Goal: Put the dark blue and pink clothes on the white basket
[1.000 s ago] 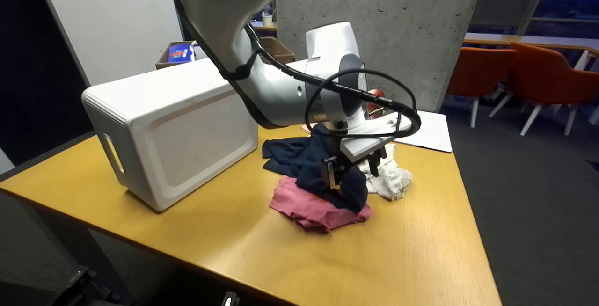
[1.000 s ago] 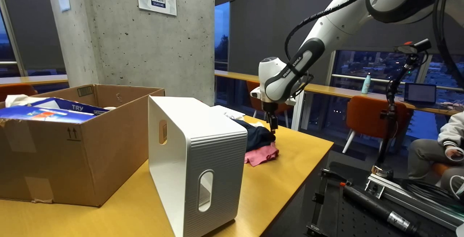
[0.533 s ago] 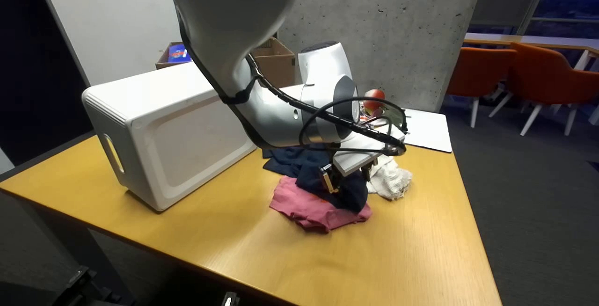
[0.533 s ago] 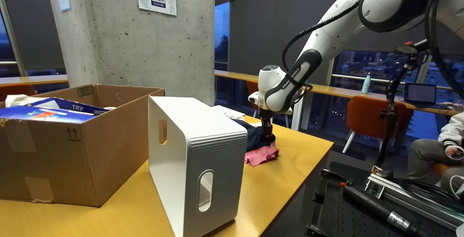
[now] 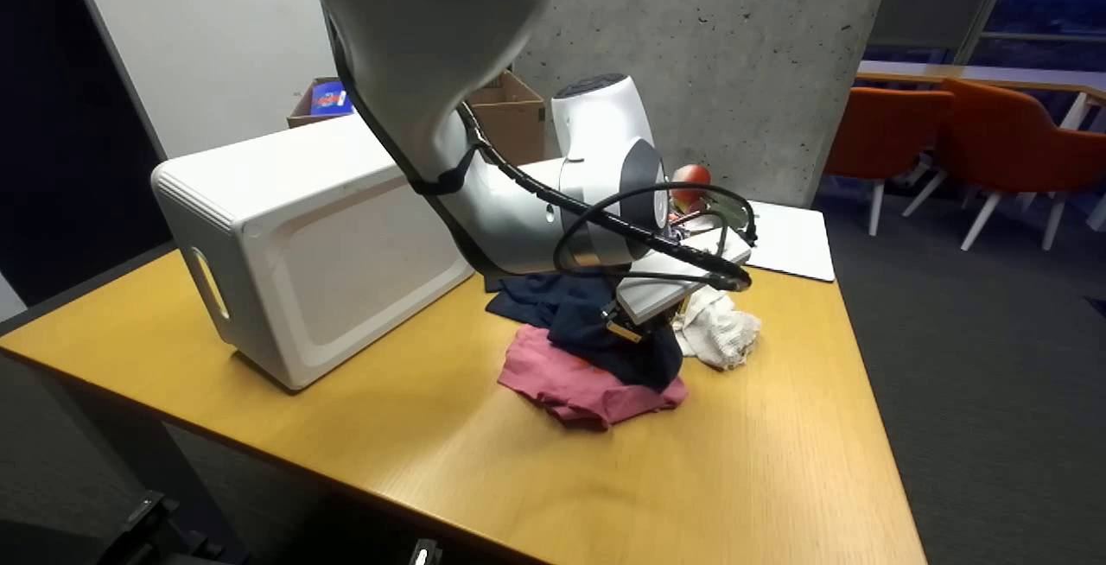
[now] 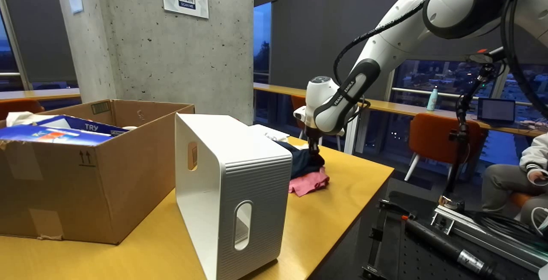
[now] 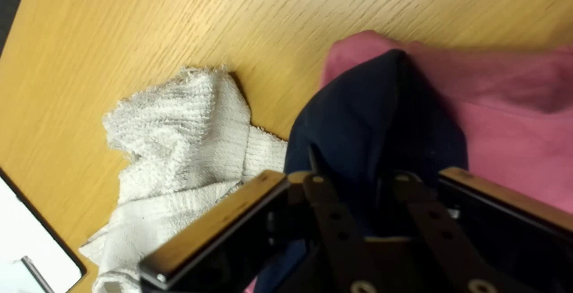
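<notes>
Fingers (image 7: 324, 199), black and slim, seem closed upon a raised fold of the dark blue crumpled garment (image 7: 344, 114), probably because this fold offers easy hold. That garment lies partly over the pink crumpled garment (image 7: 515, 158) on the light wooden worktop (image 5: 760, 461), so it should go first. The white ribbed plastic basket (image 5: 371, 263) lies on its side (mouth away from both garments), perhaps to give a flat top

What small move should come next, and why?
Probably close the gripper firmly on the blue cloth before any lift: that cloth bunches between the fingers and rests partly on the pink cloth, but whether it is held isn't clear.
</notes>
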